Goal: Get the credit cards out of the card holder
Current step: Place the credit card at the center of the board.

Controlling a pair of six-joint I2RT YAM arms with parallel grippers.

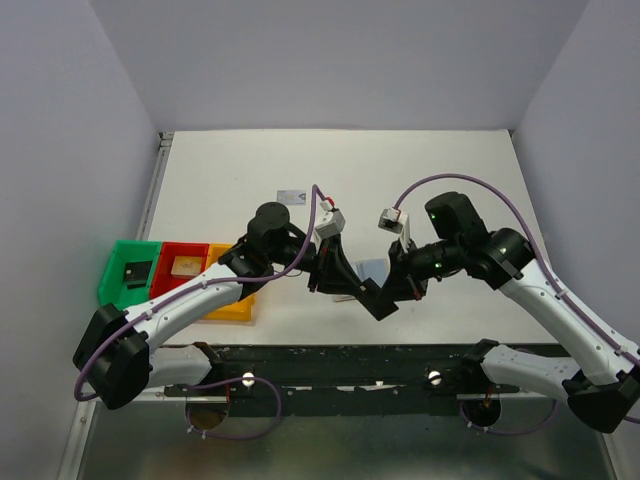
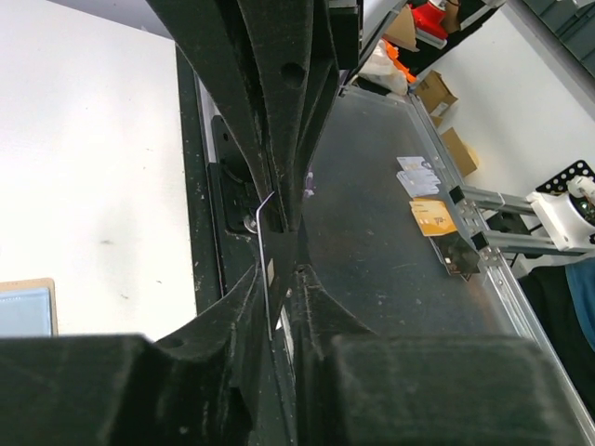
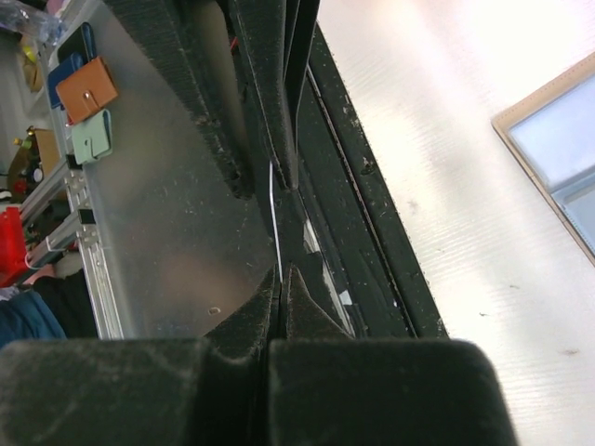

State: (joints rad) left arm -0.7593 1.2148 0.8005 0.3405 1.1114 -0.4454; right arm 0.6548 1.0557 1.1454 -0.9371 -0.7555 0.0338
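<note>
credit card edge-on, black-faced, visible overhead

The left gripper was rough, matt black plastic. The table looked smooth matt white; the credit card showed a pale, gleaming edge.

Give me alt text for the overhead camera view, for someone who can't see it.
The left gripper and right gripper meet tip to tip mid-table, beside the pale blue card holder. A silver credit card lies farther back on the white table; a green bin, red bin and yellow bin sit at left.
</note>
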